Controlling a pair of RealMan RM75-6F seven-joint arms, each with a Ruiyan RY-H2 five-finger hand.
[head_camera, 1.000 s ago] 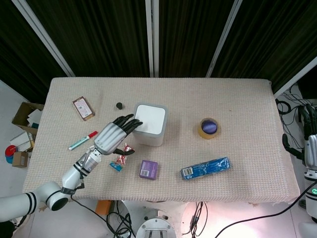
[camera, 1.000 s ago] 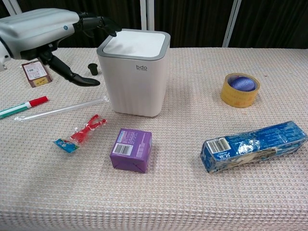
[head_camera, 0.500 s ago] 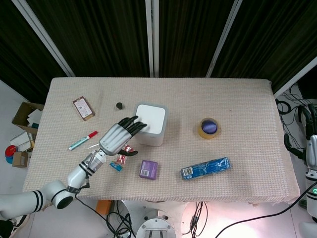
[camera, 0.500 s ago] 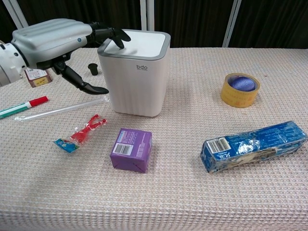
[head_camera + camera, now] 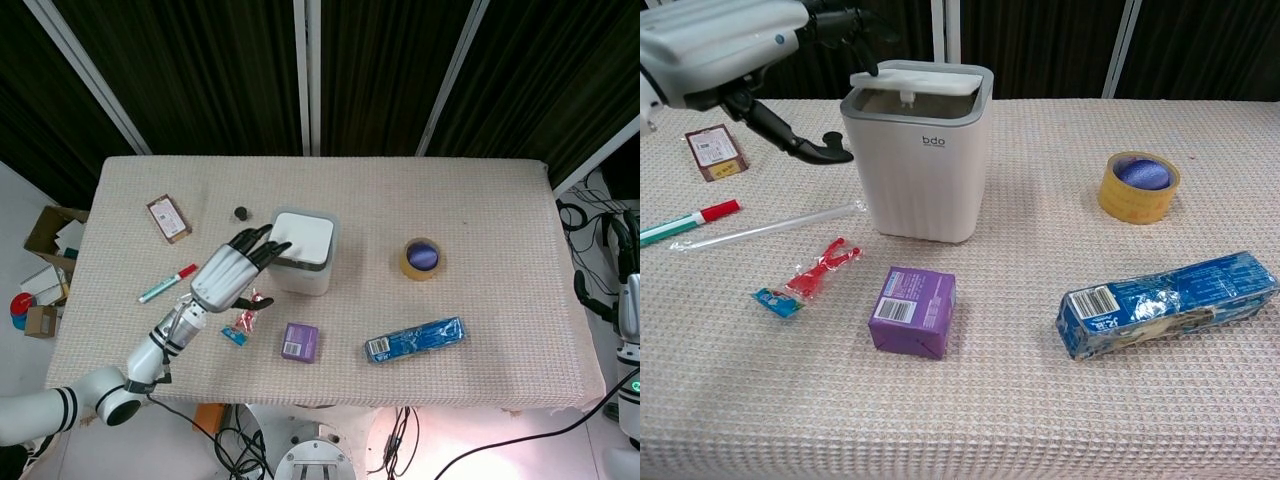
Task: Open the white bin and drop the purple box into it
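Observation:
The white bin (image 5: 920, 170) (image 5: 302, 252) stands mid-table, its lid (image 5: 918, 80) popped up at the near side with a dark gap under it. My left hand (image 5: 730, 45) (image 5: 228, 272) hovers at the bin's left, fingers (image 5: 855, 25) spread over the lid's left edge, thumb pointing down beside the wall; it holds nothing. The purple box (image 5: 913, 311) (image 5: 299, 342) lies flat on the cloth in front of the bin. My right hand is out of the chest view; in the head view part of the hand and arm (image 5: 628, 320) shows at the table's right edge.
A red candy wrapper (image 5: 810, 275), a clear straw (image 5: 765, 228) and a red-capped marker (image 5: 685, 222) lie left of the bin. Yellow tape roll (image 5: 1138, 186) and blue packet (image 5: 1165, 303) sit to the right. A brown card (image 5: 712, 150) and small black cap (image 5: 833, 141) lie at the back left.
The lid was flush and has now sprung up at the front. My left hand pressed down on its left edge, then lifted and drew back a little.

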